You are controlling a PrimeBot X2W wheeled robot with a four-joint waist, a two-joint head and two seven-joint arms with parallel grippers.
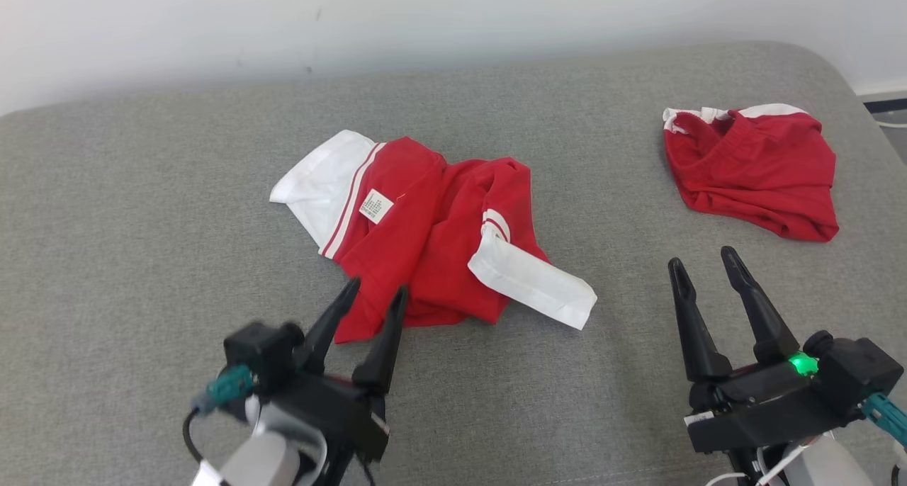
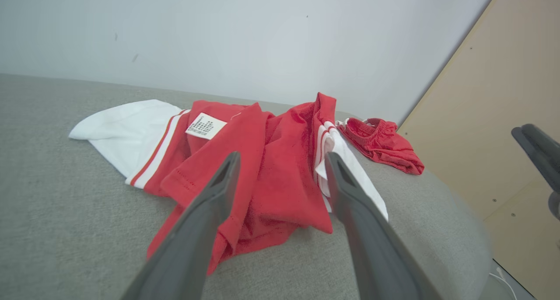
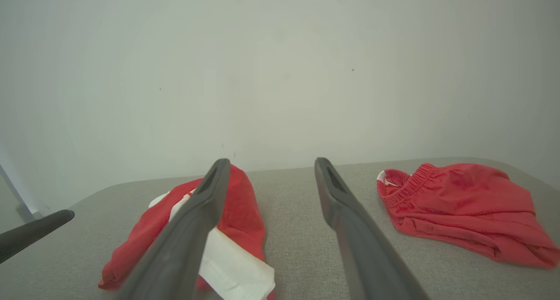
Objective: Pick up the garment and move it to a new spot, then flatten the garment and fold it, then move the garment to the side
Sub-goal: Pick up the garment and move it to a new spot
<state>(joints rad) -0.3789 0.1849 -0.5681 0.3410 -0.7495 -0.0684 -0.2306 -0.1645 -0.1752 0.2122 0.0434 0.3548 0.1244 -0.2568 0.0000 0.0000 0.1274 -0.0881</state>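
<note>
A crumpled red garment (image 1: 432, 224) with white sleeves and a small white label lies in the middle of the grey padded surface (image 1: 142, 224). My left gripper (image 1: 377, 292) is open, its fingertips over the garment's near hem. In the left wrist view the garment (image 2: 271, 169) spreads between and beyond the open left gripper (image 2: 282, 160). My right gripper (image 1: 701, 263) is open and empty, over bare surface to the right of the garment. In the right wrist view the right gripper (image 3: 272, 165) frames bare surface, with the garment (image 3: 236, 208) at the left.
Red shorts (image 1: 758, 167) with an elastic waistband lie bunched at the far right, also in the left wrist view (image 2: 383, 144) and the right wrist view (image 3: 459, 208). A pale wall (image 1: 425, 18) runs behind the surface. A beige panel (image 2: 503, 116) stands off the right end.
</note>
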